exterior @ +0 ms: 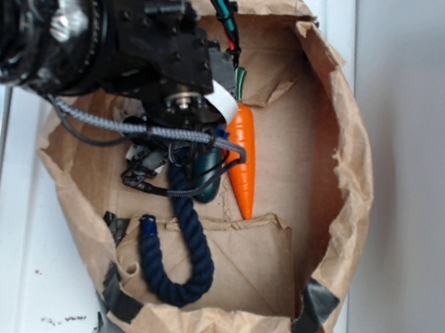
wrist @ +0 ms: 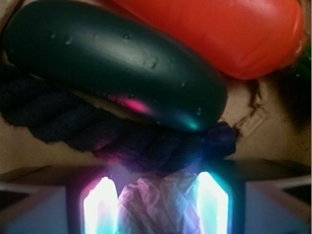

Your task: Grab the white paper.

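Inside the big brown paper bag [exterior: 345, 109], the tool [wrist: 156, 207] pinched the crumpled off-white paper wad [wrist: 158, 202] between its glowing fingers [wrist: 100, 207], beside a dark blue twisted rope [wrist: 122, 139], a dark green rounded object [wrist: 117, 63] and an orange carrot [exterior: 244, 161].

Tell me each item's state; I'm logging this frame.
white paper: crumpled, between the fingers.
gripper: closed on the paper.
carrot: lying in the bag, untouched.
dark green cucumber: lying beside the carrot.
navy rope: curled on the bag floor.
brown paper bag: open, torn.
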`<state>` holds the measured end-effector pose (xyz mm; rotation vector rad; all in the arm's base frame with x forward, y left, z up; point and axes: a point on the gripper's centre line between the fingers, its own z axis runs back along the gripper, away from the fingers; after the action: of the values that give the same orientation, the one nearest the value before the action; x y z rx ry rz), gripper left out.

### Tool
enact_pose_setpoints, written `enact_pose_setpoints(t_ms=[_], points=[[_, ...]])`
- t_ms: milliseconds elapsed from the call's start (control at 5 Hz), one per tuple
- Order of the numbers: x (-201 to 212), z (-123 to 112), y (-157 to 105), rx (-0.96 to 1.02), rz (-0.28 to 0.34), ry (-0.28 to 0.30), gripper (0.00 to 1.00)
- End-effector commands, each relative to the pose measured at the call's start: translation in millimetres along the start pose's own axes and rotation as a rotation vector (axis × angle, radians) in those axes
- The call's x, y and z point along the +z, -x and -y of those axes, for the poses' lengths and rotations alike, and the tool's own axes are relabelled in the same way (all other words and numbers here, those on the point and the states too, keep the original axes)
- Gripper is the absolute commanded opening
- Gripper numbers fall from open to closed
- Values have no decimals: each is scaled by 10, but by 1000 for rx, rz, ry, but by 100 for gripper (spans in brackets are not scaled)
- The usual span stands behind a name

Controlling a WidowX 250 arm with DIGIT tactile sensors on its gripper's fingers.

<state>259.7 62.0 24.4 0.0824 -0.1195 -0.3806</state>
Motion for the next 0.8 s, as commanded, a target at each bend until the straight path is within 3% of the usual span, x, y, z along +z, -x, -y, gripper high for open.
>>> enact_pose_setpoints(t_ms=[0, 200, 600], points=[[262, 25, -172, 45, 147, 2, 0], [778, 88, -223, 85, 221, 25, 0], [1569, 173, -519, 118, 284, 64, 0]])
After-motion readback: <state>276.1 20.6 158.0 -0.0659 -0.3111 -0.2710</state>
